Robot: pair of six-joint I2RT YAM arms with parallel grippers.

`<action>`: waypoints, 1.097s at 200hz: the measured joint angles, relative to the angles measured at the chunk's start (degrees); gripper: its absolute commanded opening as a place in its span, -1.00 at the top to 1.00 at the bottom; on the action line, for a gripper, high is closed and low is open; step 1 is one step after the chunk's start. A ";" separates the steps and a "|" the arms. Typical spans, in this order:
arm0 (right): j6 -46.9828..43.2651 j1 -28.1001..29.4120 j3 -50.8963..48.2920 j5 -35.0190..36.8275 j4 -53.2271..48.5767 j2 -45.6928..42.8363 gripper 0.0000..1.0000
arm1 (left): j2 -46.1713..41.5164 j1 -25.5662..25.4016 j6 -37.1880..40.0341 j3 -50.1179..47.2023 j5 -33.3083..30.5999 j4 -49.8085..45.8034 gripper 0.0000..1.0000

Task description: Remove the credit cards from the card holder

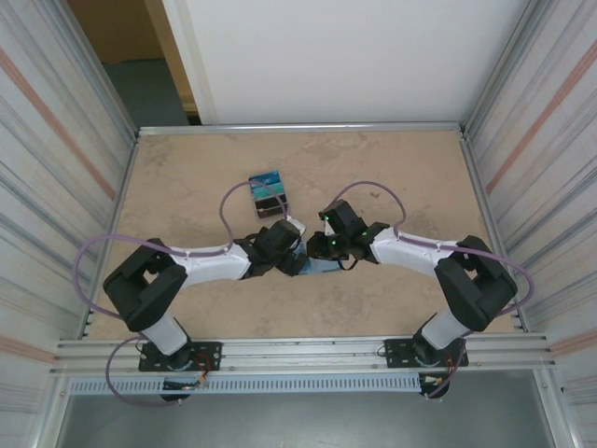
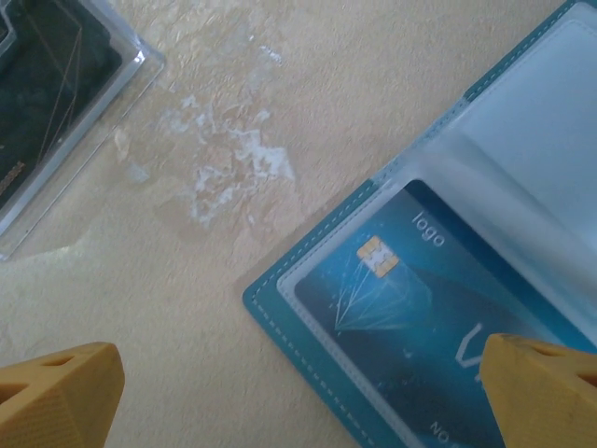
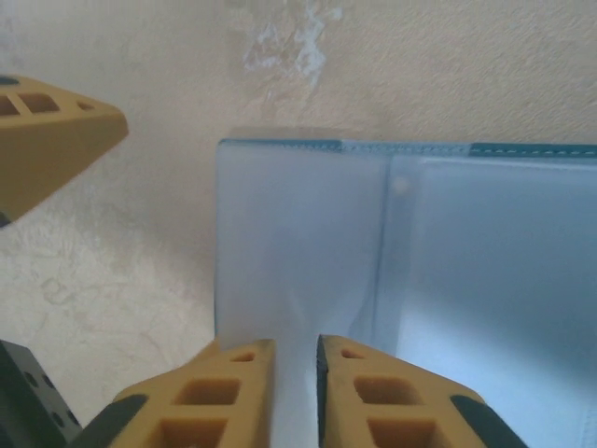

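From above, my left gripper (image 1: 287, 254) and right gripper (image 1: 322, 247) meet at the middle of the table (image 1: 187, 187), over the open card holder (image 1: 322, 267). A small pile of credit cards (image 1: 267, 191) lies farther back, well apart from it, so I judge part of the job done. Through my left wrist, my left jaws stand wide, one on each side of the holder's corner and gripping nothing. A blue card (image 2: 410, 299) sits inside the clear pocket, so at least that one is left to pull. A dark card (image 2: 47, 103) under a clear cover lies off to the far left. Through my right wrist, my right jaws are narrow with a slim gap, set at the edge of an empty-looking pale pocket panel (image 3: 298, 233). I cannot tell whether they pinch it. My left finger (image 3: 47, 140) crowds in close beside.
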 measured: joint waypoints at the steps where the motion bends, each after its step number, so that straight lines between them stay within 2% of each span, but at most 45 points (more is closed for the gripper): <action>1: 0.04 -0.04 -0.02 0.07 0.00 -0.04 0.48 | 0.07 -0.02 0.00 0.04 -0.02 0.00 -0.97; 45: 0.28 -0.07 -1.51 3.78 -1.14 -4.35 0.47 | 2.36 -0.59 0.20 3.02 -0.26 0.04 -0.97; 119: 3.30 -0.48 -5.51 18.10 -9.99 -20.20 0.36 | 6.51 -1.84 0.20 8.28 -0.68 0.74 -0.97; 173: 3.39 -1.20 -6.08 16.48 -11.30 -21.29 0.36 | 4.61 -1.66 -2.97 8.24 -4.50 -2.91 -0.97; 219: 3.08 -1.07 -3.56 9.57 -9.73 -13.16 0.46 | -1.68 1.75 -6.56 3.52 -5.73 -5.66 -0.97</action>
